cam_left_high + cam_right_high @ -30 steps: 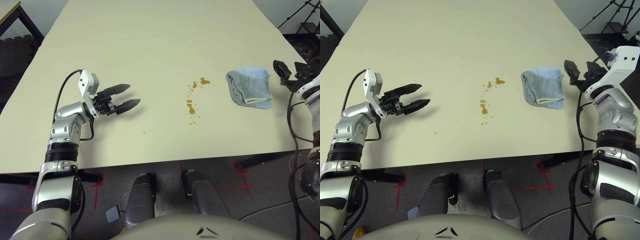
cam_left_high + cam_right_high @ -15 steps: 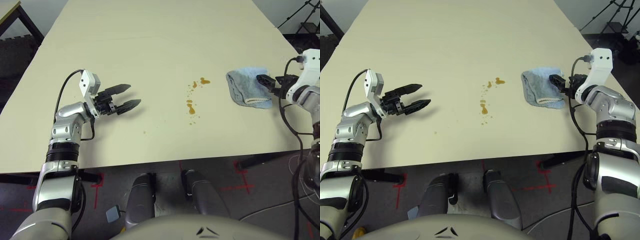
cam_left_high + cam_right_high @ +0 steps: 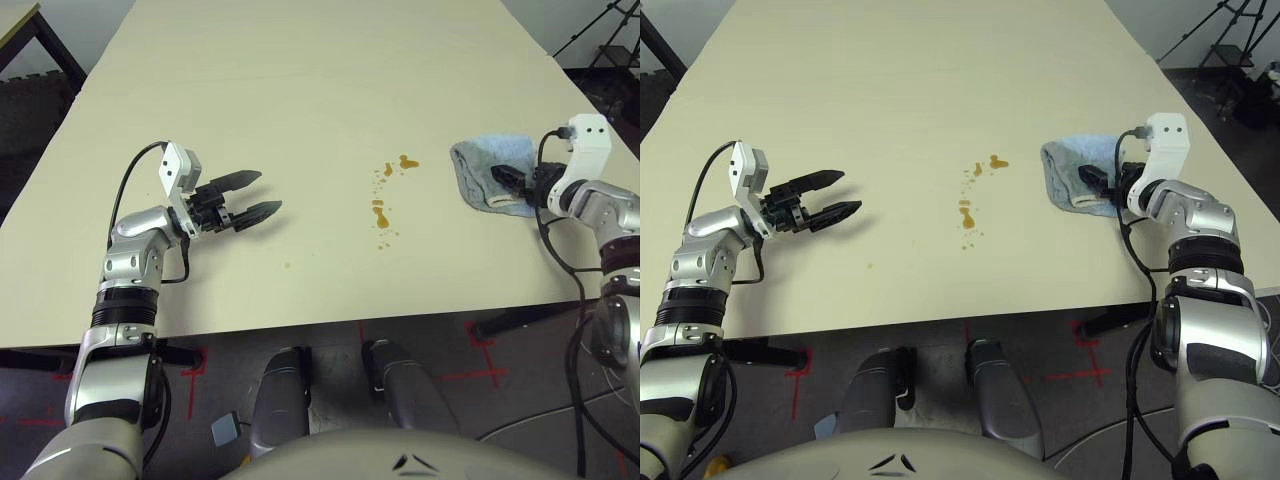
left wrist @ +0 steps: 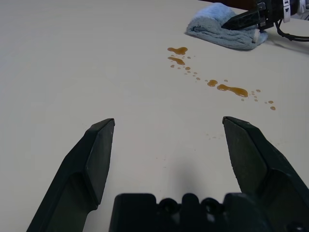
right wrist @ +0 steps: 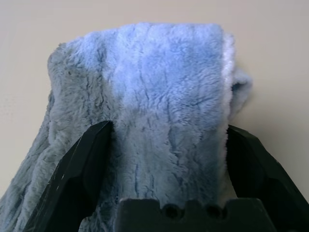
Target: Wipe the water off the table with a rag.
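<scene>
Rag (image 3: 478, 170) is at right of frame, upper half, right beneath the right gripper (image 5: 170, 125). Fingers are set wide, one to each side of the folded part; grip not yet made. Finger contact can't be confirmed from above. Left gripper (image 3: 270, 189), also spread, is well apart. Water (image 3: 380, 215) is left of the rag, mid-frame, so a leftward wipe is likely needed.

lighting: even, fairly bright | shadows: soft, on table (image 3: 300, 120) beside left gripper (image 3: 236, 200) | right wrist view: rag (image 5: 159, 96) brightest along far fold, darker nearer
</scene>
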You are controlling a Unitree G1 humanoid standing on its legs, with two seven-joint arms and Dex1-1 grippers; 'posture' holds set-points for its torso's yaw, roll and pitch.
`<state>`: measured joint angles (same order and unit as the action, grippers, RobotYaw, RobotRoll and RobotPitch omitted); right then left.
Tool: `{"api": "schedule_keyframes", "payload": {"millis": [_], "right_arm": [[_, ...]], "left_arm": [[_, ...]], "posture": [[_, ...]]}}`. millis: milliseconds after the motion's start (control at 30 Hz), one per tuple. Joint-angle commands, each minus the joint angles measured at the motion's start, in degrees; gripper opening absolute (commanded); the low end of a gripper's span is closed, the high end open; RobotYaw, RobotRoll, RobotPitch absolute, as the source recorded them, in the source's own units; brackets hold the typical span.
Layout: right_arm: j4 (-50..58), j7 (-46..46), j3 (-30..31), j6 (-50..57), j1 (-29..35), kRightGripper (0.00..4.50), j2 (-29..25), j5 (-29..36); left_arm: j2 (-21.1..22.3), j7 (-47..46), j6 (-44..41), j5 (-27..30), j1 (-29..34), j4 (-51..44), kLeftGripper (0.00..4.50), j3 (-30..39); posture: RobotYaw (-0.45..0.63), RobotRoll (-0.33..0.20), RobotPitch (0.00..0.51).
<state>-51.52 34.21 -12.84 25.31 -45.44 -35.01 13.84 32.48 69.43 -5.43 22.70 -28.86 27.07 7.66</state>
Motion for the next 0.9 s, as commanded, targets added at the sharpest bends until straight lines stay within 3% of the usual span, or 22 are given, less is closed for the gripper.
{"api": "schedule_keyframes", "payload": {"millis": [33,333,600,900], "right_arm": [[-0.66,1.88,1.26,1.19,0.69,3.5,1.41,-0.42],[0.48,3.18,1.09,-0.11,1.24,0.15,1.87,-0.35],[2.69,0.85,-3.22,1.38,0.08,0.02,3.76,3.34],[9.03,-6.25,-6.16,6.63,-1.26,0.02,9.62,6.83]], "left_arm": [[0.04,-0.16,0.02,-0.72,-0.24,-0.64,4.5,-0.89],[-0.07,-0.51,0.27,-0.91,-0.46,-0.4,4.5,-0.84],[-0.13,-0.94,0.66,-1.21,-0.86,0.25,4.5,-0.87],[-0.04,-0.53,1.43,-1.55,-1.75,1.93,4.5,-1.02]], "posture": [[-0.13,0.0,0.161],[-0.13,0.0,0.162],[-0.14,0.0,0.161],[-0.15,0.0,0.156]]}}
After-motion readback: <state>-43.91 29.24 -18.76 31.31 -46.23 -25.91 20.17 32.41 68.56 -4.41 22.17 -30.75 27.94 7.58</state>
